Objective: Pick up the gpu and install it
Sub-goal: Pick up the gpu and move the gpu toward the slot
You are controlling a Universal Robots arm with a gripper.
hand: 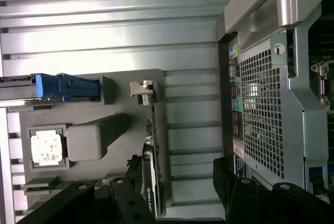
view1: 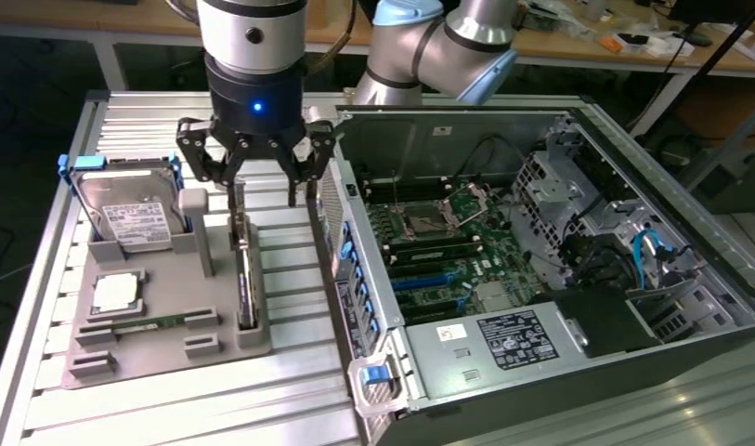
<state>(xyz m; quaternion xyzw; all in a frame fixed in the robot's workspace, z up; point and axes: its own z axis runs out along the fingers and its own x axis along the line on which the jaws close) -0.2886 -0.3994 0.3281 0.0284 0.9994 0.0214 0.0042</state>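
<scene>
The gpu (view1: 243,279) stands on edge in a slot of the grey holder tray (view1: 166,358), seen as a thin upright card. In the wrist view the gpu (hand: 154,145) shows edge-on, with its silver bracket at one end. My gripper (view1: 263,193) hangs just above the card's far end, open, with its dark fingers spread to either side of it. In the wrist view the gripper (hand: 180,182) straddles the card, which lies close to one finger (hand: 136,174) and well apart from the other. Nothing is held.
The tray also carries a silver hard drive (view1: 129,218) in a blue-edged bracket, a processor chip (view1: 114,293) and a narrow memory stick (view1: 148,325). The open computer case (view1: 539,279) with its green motherboard (view1: 433,251) lies close by on the exterior view's right, its perforated wall (hand: 261,114) beside the tray.
</scene>
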